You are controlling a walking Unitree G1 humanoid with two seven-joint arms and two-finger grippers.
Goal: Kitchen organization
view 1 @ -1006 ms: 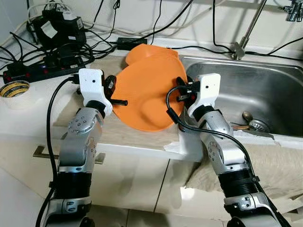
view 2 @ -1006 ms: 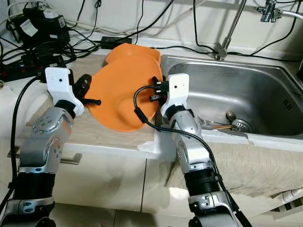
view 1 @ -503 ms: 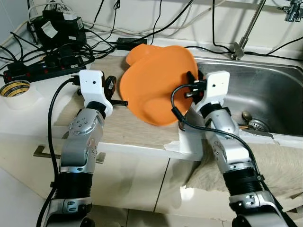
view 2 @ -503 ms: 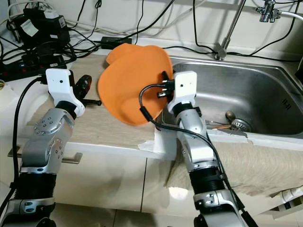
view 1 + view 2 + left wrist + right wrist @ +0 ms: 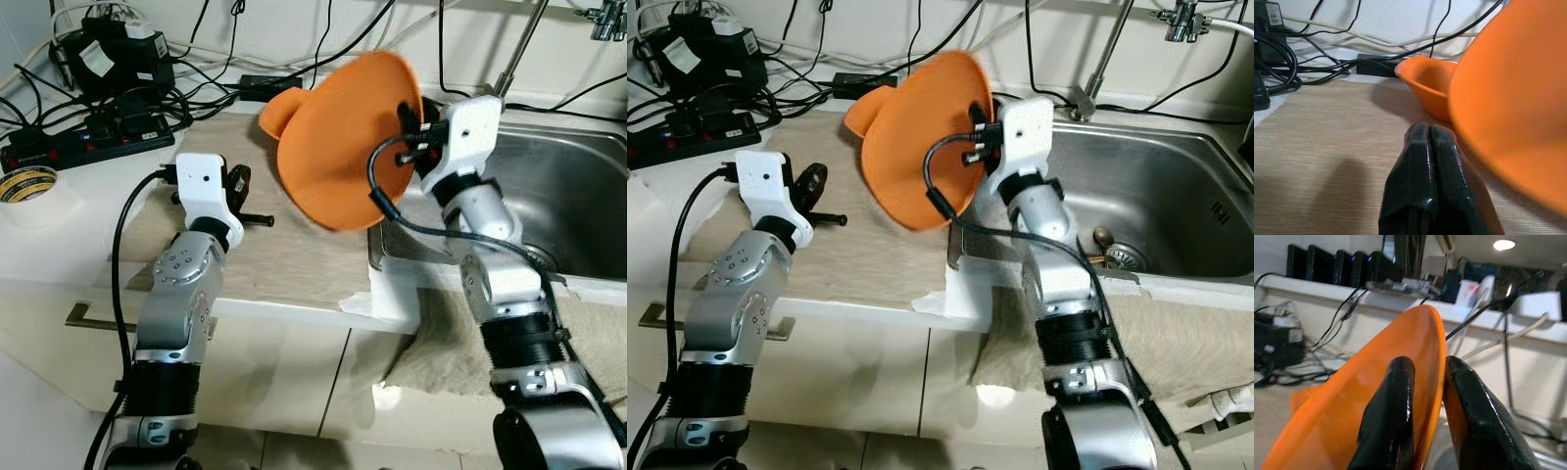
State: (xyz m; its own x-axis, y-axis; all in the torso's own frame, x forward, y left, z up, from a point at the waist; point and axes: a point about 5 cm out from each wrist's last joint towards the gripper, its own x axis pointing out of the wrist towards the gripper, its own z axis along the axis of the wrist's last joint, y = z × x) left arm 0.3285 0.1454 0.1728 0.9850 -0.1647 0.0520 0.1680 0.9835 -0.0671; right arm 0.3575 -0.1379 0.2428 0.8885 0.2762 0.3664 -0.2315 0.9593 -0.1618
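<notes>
Plate: you have a wide, shallow orange dish, smooth and matte like plastic, round with a thin rim. It is lifted clear of the counter and tilted steeply, standing between the mat and the sink; its lower edge looks blurred.
Right gripper: your two glossy black fingers pinch the plate's rim, one on each face. The plate fans out from the fingertips toward your left.
Left gripper: fingers pressed flat together with nothing between them, low over the mat, just beside the plate's lower edge and apart from it.
Bowl: a small orange bowl of the same plastic, upright on the mat behind the plate, ahead of the left gripper.
Mat: beige, finely ribbed weave, covering the counter left of the sink.
Sink: brushed steel basin; something thin lies near the drain, perhaps a utensil, too small to tell.
Cables: a black tangle with a power strip at the counter's back left.
Tape: a roll on the white counter, far left.
</notes>
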